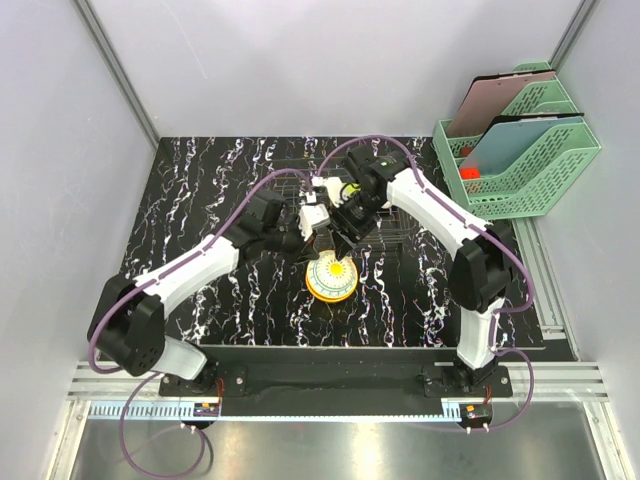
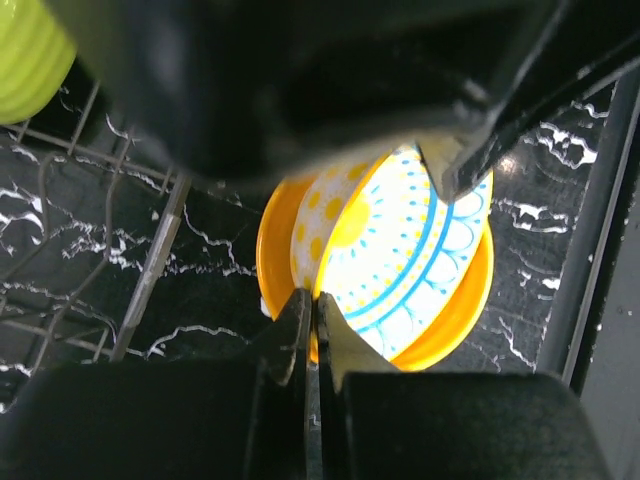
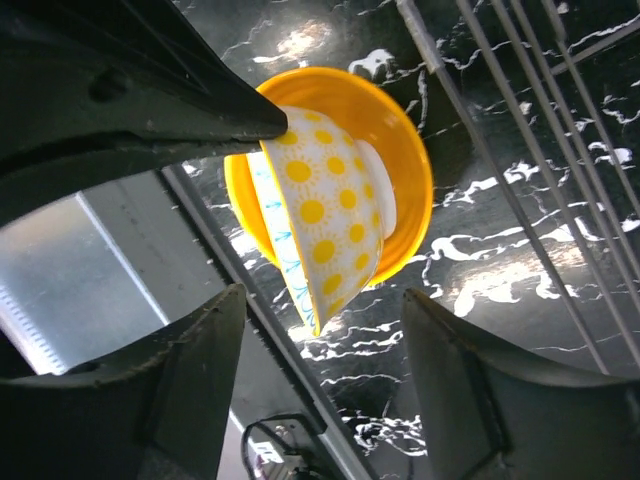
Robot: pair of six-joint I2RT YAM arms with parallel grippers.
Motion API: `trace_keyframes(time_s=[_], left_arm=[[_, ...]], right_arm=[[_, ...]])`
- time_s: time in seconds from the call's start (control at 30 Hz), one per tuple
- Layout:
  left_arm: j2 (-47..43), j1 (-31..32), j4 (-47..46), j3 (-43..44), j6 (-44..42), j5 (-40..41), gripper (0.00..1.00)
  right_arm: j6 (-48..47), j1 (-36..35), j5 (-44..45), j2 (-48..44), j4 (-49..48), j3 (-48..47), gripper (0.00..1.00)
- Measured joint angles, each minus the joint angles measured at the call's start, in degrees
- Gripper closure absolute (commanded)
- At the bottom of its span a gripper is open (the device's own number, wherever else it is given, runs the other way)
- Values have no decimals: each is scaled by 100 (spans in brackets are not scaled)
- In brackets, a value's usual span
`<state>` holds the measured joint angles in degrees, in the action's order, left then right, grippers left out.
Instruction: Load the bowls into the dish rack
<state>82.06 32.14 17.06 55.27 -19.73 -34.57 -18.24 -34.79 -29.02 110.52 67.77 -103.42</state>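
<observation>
Jaws: left gripper (image 2: pixel 310 335) pinched on sun-dot bowl (image 3: pixel 320 210) rim; right gripper (image 3: pixel 322 296) apart, gripping nothing; imo lift clear of orange bowl (image 3: pixel 400 130); keep tilt into dish rack (image 2: pixel 150 262).

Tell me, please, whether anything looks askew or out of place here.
Yes: the spotted bowl is held tilted in the air above the orange bowl instead of nesting flat, with the left pincer pinching its rim.
</observation>
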Motion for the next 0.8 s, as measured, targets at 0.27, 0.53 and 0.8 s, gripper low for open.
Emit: trace_keyframes(time_s=[0.27, 0.53, 0.8], left_arm=[[-328, 26, 398, 85, -79, -2, 100], [-603, 28, 957, 520, -269, -50, 100], [-789, 31, 1128, 1056, -299, -291, 100]], right_arm=[[-151, 553, -1189, 0, 308, -452, 14], [-616, 826, -2323, 85, 761, -588, 5], [-1025, 820, -2933, 509, 861, -699, 5]])
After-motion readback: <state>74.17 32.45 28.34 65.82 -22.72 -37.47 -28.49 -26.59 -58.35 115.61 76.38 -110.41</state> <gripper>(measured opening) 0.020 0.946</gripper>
